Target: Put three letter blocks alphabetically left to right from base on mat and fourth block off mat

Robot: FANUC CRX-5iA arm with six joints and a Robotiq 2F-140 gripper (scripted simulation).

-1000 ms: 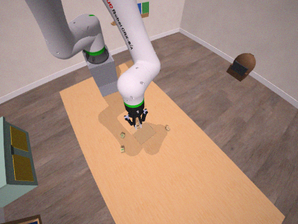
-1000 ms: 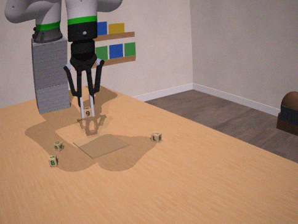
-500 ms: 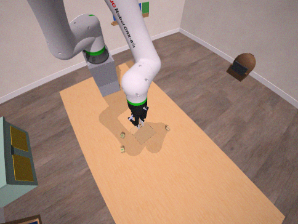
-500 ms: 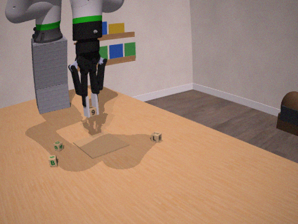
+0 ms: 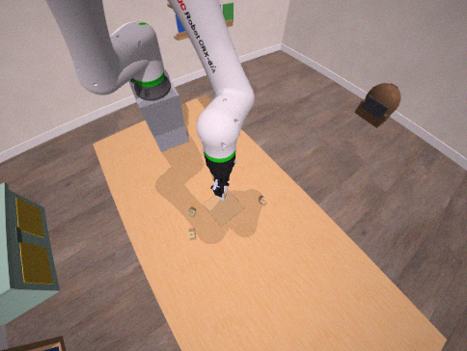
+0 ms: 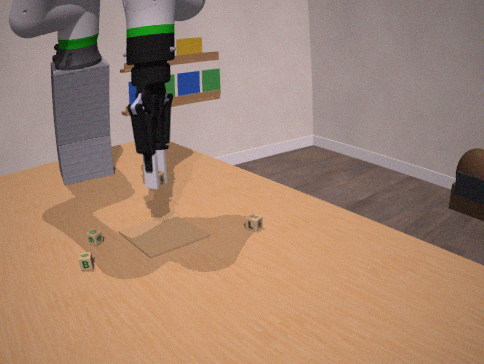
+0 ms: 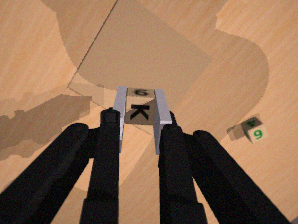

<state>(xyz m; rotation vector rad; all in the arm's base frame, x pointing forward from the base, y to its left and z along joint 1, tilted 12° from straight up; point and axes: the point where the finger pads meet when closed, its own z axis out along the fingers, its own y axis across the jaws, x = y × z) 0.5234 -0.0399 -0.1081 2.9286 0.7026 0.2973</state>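
Wrist view shows us the fingers gripping the K block (image 7: 140, 111) (image 6: 161, 177), apparently above the mat's edge (image 7: 145, 55) (image 6: 167, 237) (image 5: 226, 210).

From here I see the desk (image 5: 270, 270) (image 6: 280, 310) as pale, smooth wood with fine grain, filling the lower frame in the exterior view. The pedestal (image 5: 164, 118) (image 6: 82, 120), upper left, looks like brushed grey metal; the hand (image 5: 220, 185) (image 6: 155, 169) (image 7: 139, 101) looks like matt black plastic with smooth, pale fingertips.
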